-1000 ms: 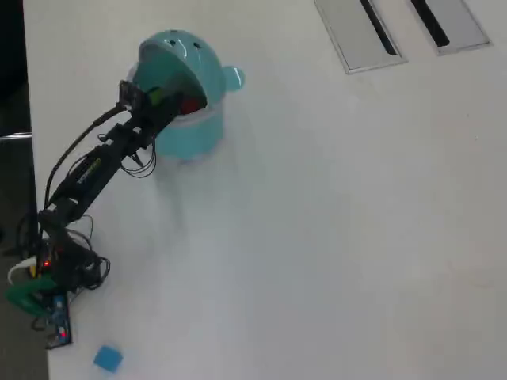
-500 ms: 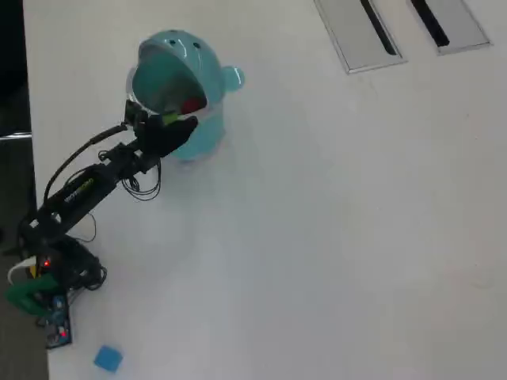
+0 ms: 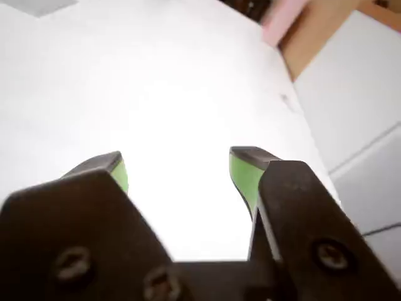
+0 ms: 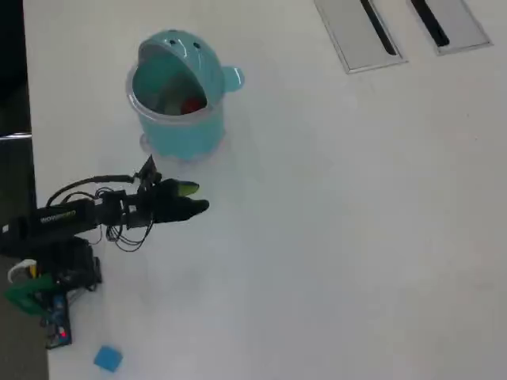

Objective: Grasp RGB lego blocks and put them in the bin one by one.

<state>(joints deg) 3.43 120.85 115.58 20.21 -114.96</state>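
Jaws of the gripper (image 3: 178, 168) stand partly open with nothing between them in the wrist view, their green-lined tips framing only bare white worktop (image 3: 156, 94); from overhead the gripper (image 4: 192, 198) hangs over the worktop (image 4: 333, 222) below the bin (image 4: 176, 95) and apart from it, the arm (image 4: 75, 215) reaching in from the left; the teal bin stands upright with its domed lid tipped back, and a red block (image 4: 190, 105) shows inside it; a blue block (image 4: 108, 358) lies on the worktop near the bottom left edge, well apart from the gripper and the bin.
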